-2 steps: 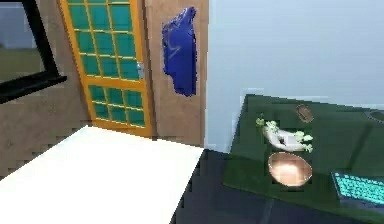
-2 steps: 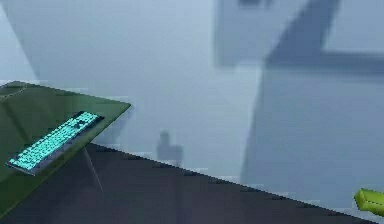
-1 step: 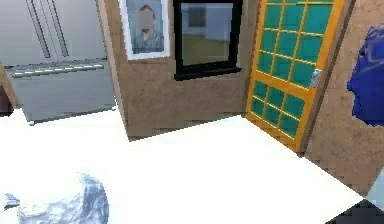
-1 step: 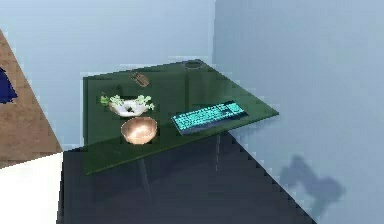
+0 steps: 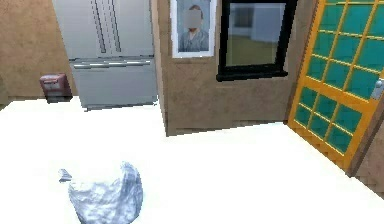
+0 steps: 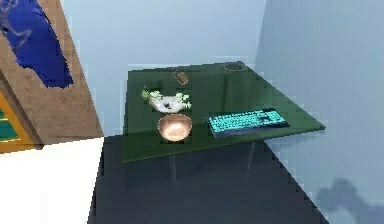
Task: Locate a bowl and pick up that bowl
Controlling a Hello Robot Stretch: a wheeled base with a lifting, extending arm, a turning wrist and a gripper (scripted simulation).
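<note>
The bowl [image 6: 174,126] is round, coppery-orange with a paler shiny inside, upright near the dark green worktop's [image 6: 290,105] front edge; the claw's state cannot be told.

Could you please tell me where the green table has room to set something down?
The table is bare at its far right, between the keyboard and the small dark things at the back edge. Its near left is crowded: bowl close before a white-flowered thing.
</note>
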